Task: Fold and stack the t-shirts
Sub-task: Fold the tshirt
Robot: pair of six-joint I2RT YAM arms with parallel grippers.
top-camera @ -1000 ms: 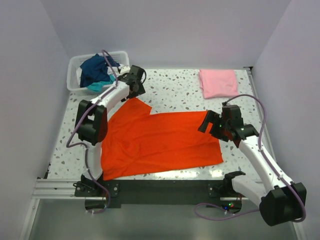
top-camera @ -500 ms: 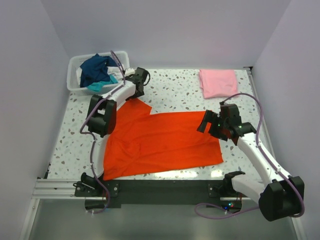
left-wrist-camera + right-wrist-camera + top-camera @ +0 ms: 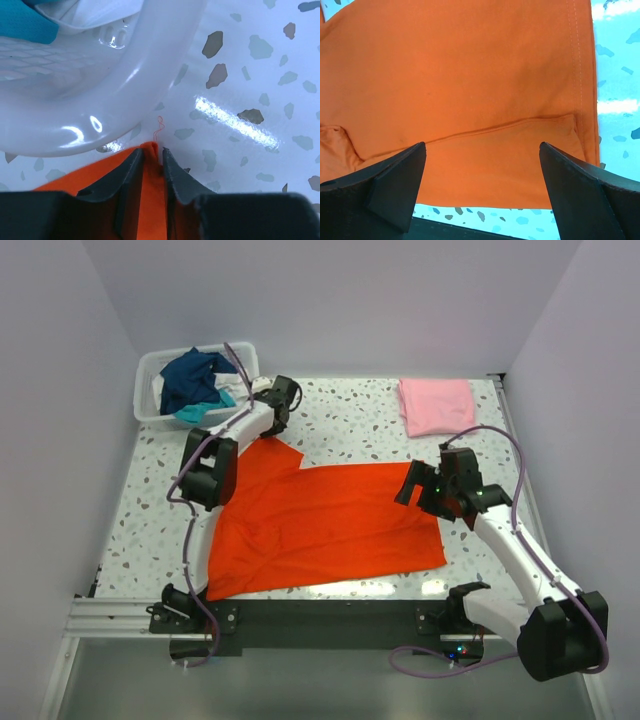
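The orange-red t-shirt lies spread flat on the speckled table. My left gripper is at the shirt's far left corner, beside the basket. In the left wrist view this gripper is shut on a pinched fold of the orange-red t-shirt, and a loose thread sticks out past the tips. My right gripper hovers over the shirt's right edge. Its jaws stand wide open above the orange-red t-shirt with nothing between them. A folded light pink t-shirt lies at the far right.
A translucent white basket at the far left corner holds a navy t-shirt and a teal one. Its curved wall is right beside my left fingers, with teal cloth inside. The table's near edge runs just below the shirt's hem.
My left gripper's jaws have closed on the far left corner of the orange-red t-shirt, after a small shift toward that corner. The right arm has hardly moved.
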